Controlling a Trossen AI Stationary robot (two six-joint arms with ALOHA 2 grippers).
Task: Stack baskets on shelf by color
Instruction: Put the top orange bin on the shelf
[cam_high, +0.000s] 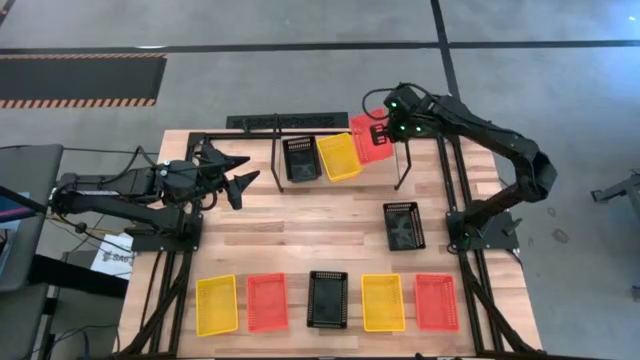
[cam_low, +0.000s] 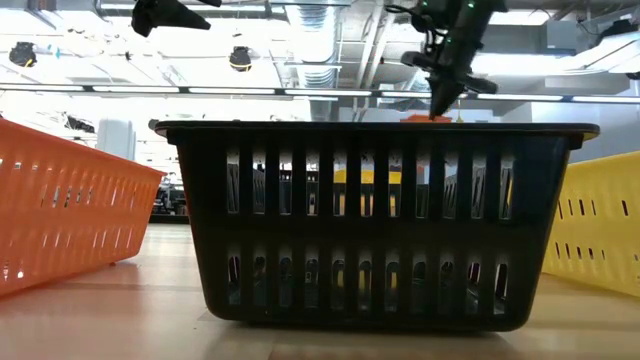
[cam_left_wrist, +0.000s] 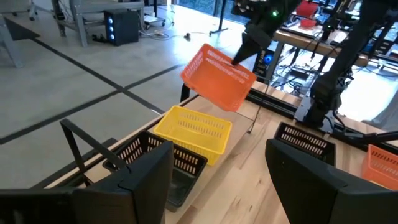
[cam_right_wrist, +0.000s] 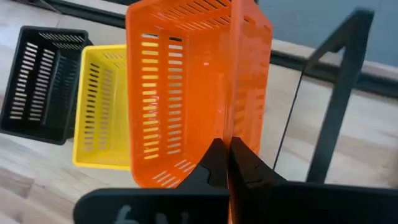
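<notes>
My right gripper (cam_high: 384, 130) is shut on a red-orange basket (cam_high: 368, 140) that hangs tilted over the right part of the black rod shelf (cam_high: 404, 168) at the table's far side. A black basket (cam_high: 300, 158) and a yellow basket (cam_high: 338, 156) sit side by side on the shelf to its left. The left wrist view shows the red-orange basket (cam_left_wrist: 217, 78) up in the air above the yellow one (cam_left_wrist: 193, 130). My left gripper (cam_high: 245, 170) waits open above the table's left part, with nothing between its fingers. My right gripper pinches one wall of the red-orange basket at its rim (cam_right_wrist: 231, 127), one finger on each face of the wall. The fingers (cam_right_wrist: 249, 165) come from above, slanting down. The basket hangs below them, tipped on edge, clear of the shelf and of the yellow basket.
A loose black basket (cam_high: 403, 225) lies on the table right of centre. Along the near edge stands a row: yellow (cam_high: 217, 304), red-orange (cam_high: 266, 302), black (cam_high: 328, 299), yellow (cam_high: 383, 302), red-orange (cam_high: 437, 301). The shelf's right end posts (cam_high: 412, 150) stand beside the held basket.
</notes>
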